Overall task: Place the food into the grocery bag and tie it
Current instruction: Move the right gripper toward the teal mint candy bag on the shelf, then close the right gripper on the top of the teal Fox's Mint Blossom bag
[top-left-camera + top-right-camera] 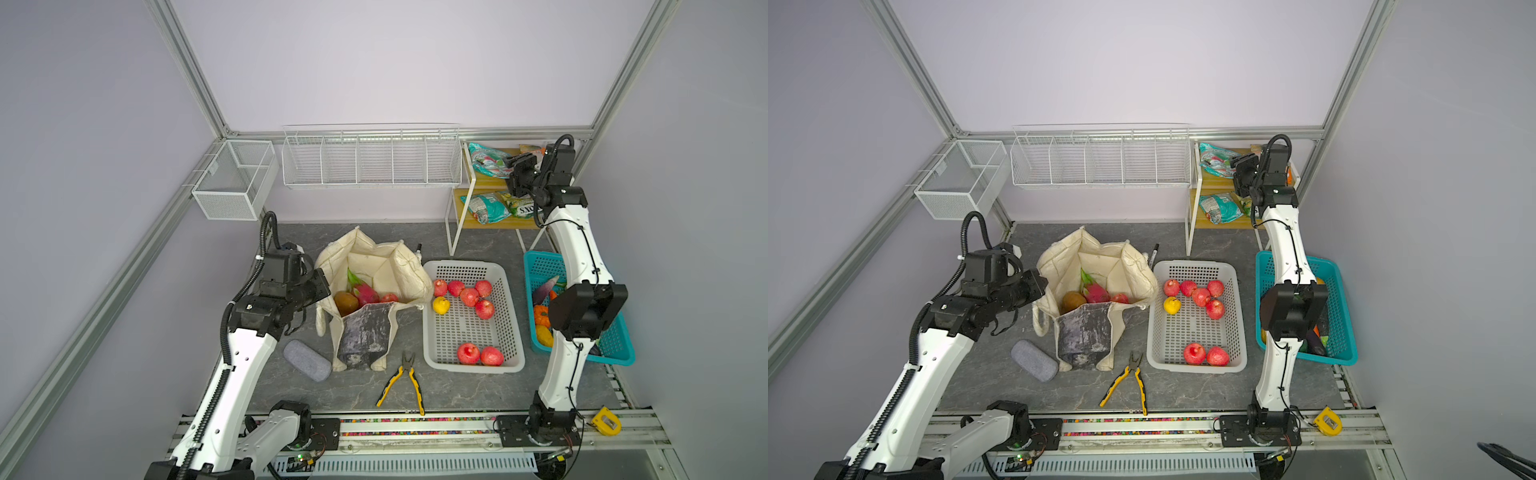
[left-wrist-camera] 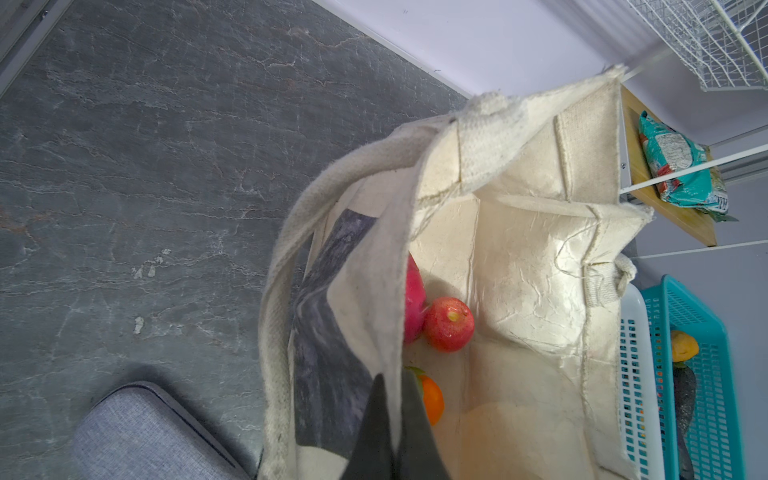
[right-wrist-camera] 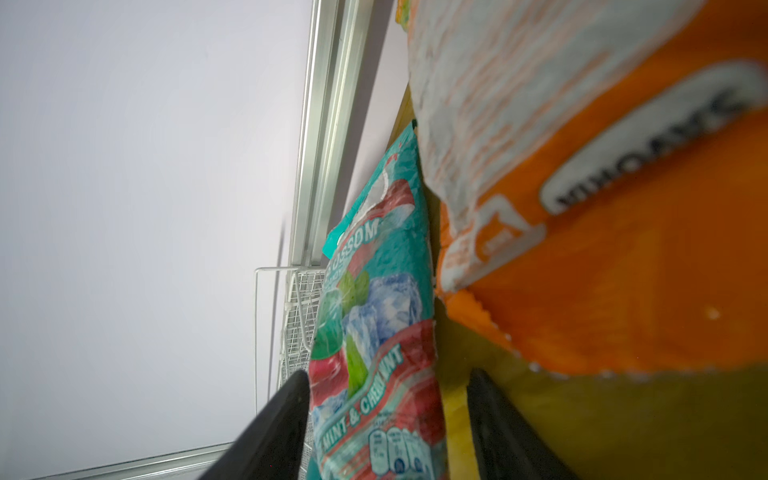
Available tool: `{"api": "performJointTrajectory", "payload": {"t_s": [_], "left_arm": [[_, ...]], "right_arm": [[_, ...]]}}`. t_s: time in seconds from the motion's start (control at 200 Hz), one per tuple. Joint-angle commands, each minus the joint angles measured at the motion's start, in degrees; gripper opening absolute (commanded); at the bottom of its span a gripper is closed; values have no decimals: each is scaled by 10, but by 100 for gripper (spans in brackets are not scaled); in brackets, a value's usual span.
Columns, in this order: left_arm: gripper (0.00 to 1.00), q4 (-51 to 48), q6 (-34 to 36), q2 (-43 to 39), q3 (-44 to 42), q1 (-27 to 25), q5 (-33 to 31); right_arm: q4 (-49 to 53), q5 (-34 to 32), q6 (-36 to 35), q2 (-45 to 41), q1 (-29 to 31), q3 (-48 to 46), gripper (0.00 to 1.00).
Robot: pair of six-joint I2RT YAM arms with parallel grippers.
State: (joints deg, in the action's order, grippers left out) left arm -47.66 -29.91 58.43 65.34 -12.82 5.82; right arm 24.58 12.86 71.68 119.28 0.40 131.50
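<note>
The cream grocery bag [image 1: 374, 266] stands open on the grey table in both top views. My left gripper [image 2: 394, 376] is shut on its cream rim beside the dark front panel. Inside lie a pink dragon fruit [image 1: 365, 293], a brown potato [image 1: 345, 302], a red apple [image 2: 449, 324] and an orange [image 2: 432, 399]. My right gripper [image 3: 389, 374] reaches onto the upper shelf, jaws open astride a teal packet [image 3: 374, 299]; one finger touches it, the other stands apart. An orange packet [image 3: 623, 249] lies next to it. Red apples [image 1: 469, 297] and a yellow pear [image 1: 441, 305] lie in the white basket [image 1: 511, 316].
A teal basket [image 1: 623, 345] with vegetables sits under my right arm. Yellow-handled pliers [image 1: 405, 380] and a grey case [image 1: 306, 360] lie in front of the bag. More packets [image 1: 484, 208] rest on the lower shelf. Wire baskets [image 1: 370, 160] hang on the back wall.
</note>
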Motion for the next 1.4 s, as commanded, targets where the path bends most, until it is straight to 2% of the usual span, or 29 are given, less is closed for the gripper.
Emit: {"api": "performJointTrajectory", "payload": {"t_s": [0.0, 0.1, 0.365, 0.6, 0.71, 0.895, 1.15, 1.395], "left_arm": [[0, 10, -1, -2, 6, -3, -6], [0, 10, -2, 0, 7, -3, -6], [0, 7, 2, 7, 16, -3, -6], [0, 6, 2, 10, 17, -3, -8], [0, 7, 3, 14, 18, -3, -7], [0, 11, 3, 21, 19, -3, -4], [0, 15, 9, 30, 22, -3, 1], [0, 22, 13, 39, 24, -3, 6]], "right_arm": [[-11, -12, 23, 20, 4, 11, 58], [-20, -12, 31, 26, 6, 12, 52], [-26, -13, 46, 45, 7, 17, 46], [-26, -14, 48, 52, 7, 22, 30], [-30, -12, 50, 52, 7, 22, 20], [-29, -7, 51, 48, 7, 29, 9], [-34, 0, 55, 37, 3, 53, 7], [-102, 21, 100, 41, 0, 70, 7]]}}
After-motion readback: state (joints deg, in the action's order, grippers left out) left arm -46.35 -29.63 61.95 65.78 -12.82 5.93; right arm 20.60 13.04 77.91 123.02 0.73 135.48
